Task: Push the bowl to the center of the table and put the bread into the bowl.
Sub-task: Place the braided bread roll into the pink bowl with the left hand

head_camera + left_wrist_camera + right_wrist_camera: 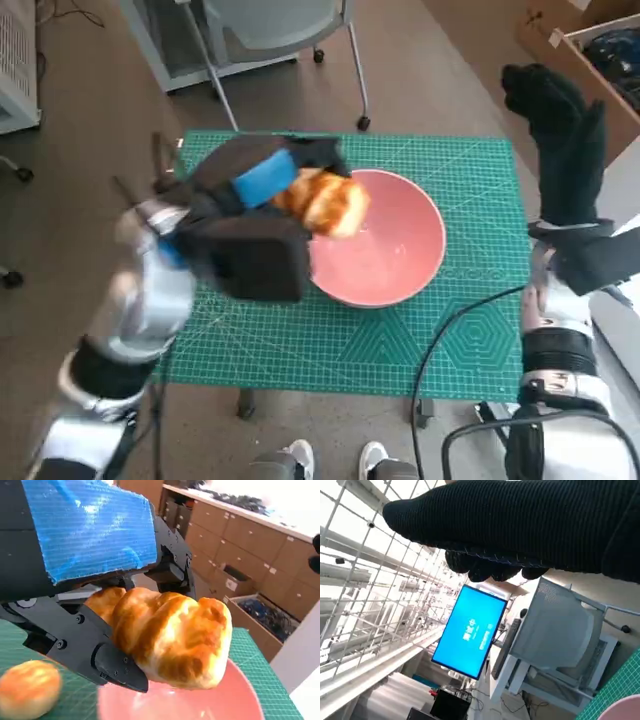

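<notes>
A pink bowl (385, 250) stands on the green mat (400, 350) near the middle of the table. My left hand (255, 195) grips a golden bread (325, 200) and holds it in the air over the bowl's left rim. In the left wrist view the bread (170, 640) sits between the black fingers (95, 652) above the bowl (200, 702). A second, round bread (27, 695) lies on the mat beside the bowl; the head view hides it. My right hand (560, 140) is raised off the table's right edge, fingers up, holding nothing.
A grey chair (280, 30) stands behind the table, and a cardboard box (590, 45) at the back right. A person's shoes (335, 462) show at the front edge. A black cable (440, 350) crosses the mat's right front. The right wrist view shows a lit blue screen (470, 632).
</notes>
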`<state>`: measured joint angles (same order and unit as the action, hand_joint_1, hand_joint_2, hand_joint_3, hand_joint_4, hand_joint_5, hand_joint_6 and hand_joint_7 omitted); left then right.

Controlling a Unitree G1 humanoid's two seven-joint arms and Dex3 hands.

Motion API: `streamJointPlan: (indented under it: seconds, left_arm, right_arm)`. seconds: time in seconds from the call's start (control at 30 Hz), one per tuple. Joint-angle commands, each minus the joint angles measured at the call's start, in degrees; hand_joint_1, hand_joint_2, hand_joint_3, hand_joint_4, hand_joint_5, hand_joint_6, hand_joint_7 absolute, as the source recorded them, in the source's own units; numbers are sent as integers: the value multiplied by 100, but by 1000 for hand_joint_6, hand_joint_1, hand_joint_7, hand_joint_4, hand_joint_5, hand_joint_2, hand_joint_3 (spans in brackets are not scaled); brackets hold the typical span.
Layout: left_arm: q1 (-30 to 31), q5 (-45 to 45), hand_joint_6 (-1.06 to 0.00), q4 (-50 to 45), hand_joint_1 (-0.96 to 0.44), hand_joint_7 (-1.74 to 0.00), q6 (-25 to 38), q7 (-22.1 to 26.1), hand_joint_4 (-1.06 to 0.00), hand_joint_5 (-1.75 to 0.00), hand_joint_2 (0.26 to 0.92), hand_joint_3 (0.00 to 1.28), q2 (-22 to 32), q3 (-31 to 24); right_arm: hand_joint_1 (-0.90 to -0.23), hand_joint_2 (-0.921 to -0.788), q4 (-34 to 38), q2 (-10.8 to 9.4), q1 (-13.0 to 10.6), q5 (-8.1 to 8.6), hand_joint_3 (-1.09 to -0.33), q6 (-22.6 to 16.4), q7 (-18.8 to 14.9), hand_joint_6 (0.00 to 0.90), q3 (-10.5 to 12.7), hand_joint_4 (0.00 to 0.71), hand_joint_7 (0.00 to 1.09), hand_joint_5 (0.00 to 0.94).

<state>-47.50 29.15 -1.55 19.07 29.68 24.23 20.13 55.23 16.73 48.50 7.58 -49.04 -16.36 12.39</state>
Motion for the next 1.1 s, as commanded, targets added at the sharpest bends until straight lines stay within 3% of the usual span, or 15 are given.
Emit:
streamJointPlan:
  seconds: [0.03, 0.37, 0.5, 0.53, 0.57, 0.67, 0.8, 1.1]
  left_arm:
    - [-268, 77, -716, 750, -5, -1060, -468, -298, -780, -1075, 902, 23, -340, 242]
    - [-511, 214, -670, 2123, 1, -1132, -1139, -666, -725, -1123, 918, 34, -744, 536]
    - [-497, 176, -573, 2405, 1, -1231, -1194, -629, -613, -1238, 920, 122, -832, 512]
    - [-478, 179, -401, 2421, 8, -1025, -1156, -592, -446, -971, 874, 133, -842, 509]
    - [-456, 186, -314, 2431, 12, -846, -1092, -538, -384, -711, 837, 154, -845, 511]
    - [-430, 190, -162, 2452, -29, -552, -955, -397, -198, -250, 749, 179, -841, 514]
    - [-443, 270, -99, 2398, -132, -389, -818, -148, -81, -66, 697, 161, -787, 599]
    - [-358, 201, -28, 2267, -383, -237, -1063, 110, -2, -1, 719, 71, -608, 553]
  right_arm:
    - [-688, -921, -17, -13, -208, -48, -869, 35, 42, 260, -26, 162, 42, 3]
    - [-694, -921, -150, 51, -318, -69, -886, 77, 137, 258, -18, 158, 47, 1]
    - [-695, -921, -215, 61, -367, -58, -888, 99, 173, 257, -4, 156, 50, 1]
    - [-695, -921, -231, 61, -380, -53, -888, 107, 179, 259, -2, 158, 52, 2]
    - [-695, -921, -249, 60, -391, -53, -888, 115, 194, 260, -1, 159, 53, 3]
    - [-694, -921, -290, 59, -417, -60, -888, 136, 229, 262, -2, 162, 56, 4]
    - [-688, -921, -320, 50, -439, -61, -888, 157, 280, 263, -3, 164, 59, 5]
    - [-675, -921, -250, 29, -402, -34, -890, 191, 294, 261, 2, 166, 65, 4]
